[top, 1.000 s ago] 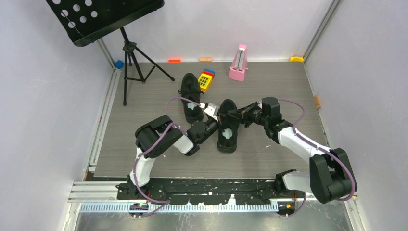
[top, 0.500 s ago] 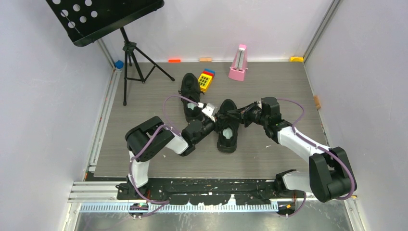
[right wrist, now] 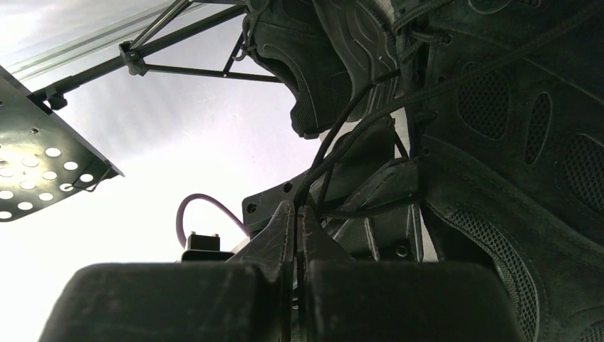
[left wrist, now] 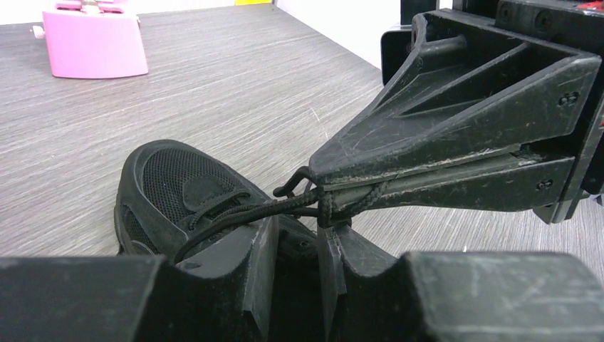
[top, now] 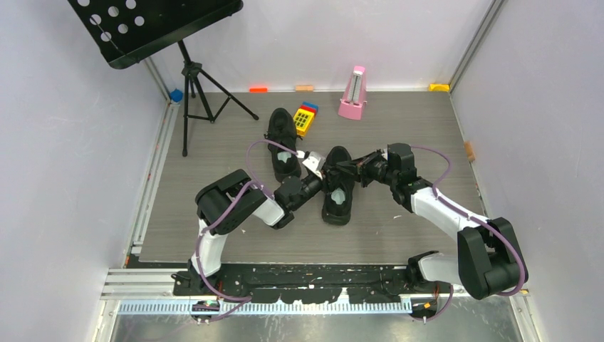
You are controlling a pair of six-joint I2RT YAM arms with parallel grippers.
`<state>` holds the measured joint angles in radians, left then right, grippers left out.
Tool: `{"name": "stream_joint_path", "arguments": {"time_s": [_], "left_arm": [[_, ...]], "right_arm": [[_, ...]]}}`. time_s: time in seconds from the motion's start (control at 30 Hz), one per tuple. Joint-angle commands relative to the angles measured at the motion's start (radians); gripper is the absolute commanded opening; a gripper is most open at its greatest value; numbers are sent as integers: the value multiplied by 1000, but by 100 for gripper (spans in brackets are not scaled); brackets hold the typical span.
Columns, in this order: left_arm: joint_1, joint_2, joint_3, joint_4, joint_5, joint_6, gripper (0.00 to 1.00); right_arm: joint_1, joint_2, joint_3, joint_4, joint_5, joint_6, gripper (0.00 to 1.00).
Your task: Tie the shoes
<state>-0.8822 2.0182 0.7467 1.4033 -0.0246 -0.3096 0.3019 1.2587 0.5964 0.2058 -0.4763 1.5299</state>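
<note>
Left gripper [left wrist: 295,249], bottom centre of the left wrist view: my jaws are parted a small way, with a clear gap between the fingers. I see nothing clamped in that gap. A thin black lace [left wrist: 246,214] runs from the shoe up past the tip of my one finger; cannot tell if it touches.

Right gripper [right wrist: 295,217], bottom centre of the right wrist view: my jaws are pressed tight together with the lace nipped at the very tip. The left wrist view confirms it at frame centre, where the strand is pinched between the two closed fingers, right above my left fingertips.

Near shoe [top: 337,196] is at the centre of the top view, upright on its sole, pale insole patch showing. Both my grippers meet over its upper end, left from the left and right from the right, tips near each other. Far shoe [top: 283,146] is up-left of it, just beside, also upright. Both sit on the grey wood-grain table [top: 427,121].

Pink metronome [top: 352,92] is at upper centre by the back wall. Yellow toy keypad [top: 305,120] is beside the far shoe's upper end. Music stand [top: 153,28] is upper left.
</note>
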Motion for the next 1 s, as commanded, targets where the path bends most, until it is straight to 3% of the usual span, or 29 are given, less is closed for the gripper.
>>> {"name": "stream_joint_path", "arguments": {"time_s": [0.0, 0.37, 0.7, 0.97], "left_arm": [[11, 9, 31, 28, -43, 38, 30], [12, -18, 48, 28, -75, 95, 35], [12, -32, 73, 27, -70, 122, 34], [12, -16, 100, 28, -27, 133, 34]], "right_arm": [[6, -15, 9, 77, -32, 36, 0], [6, -7, 2, 118, -24, 97, 0], [6, -89, -29, 16, 70, 122, 0], [6, -84, -69, 35, 67, 177, 0]]}}
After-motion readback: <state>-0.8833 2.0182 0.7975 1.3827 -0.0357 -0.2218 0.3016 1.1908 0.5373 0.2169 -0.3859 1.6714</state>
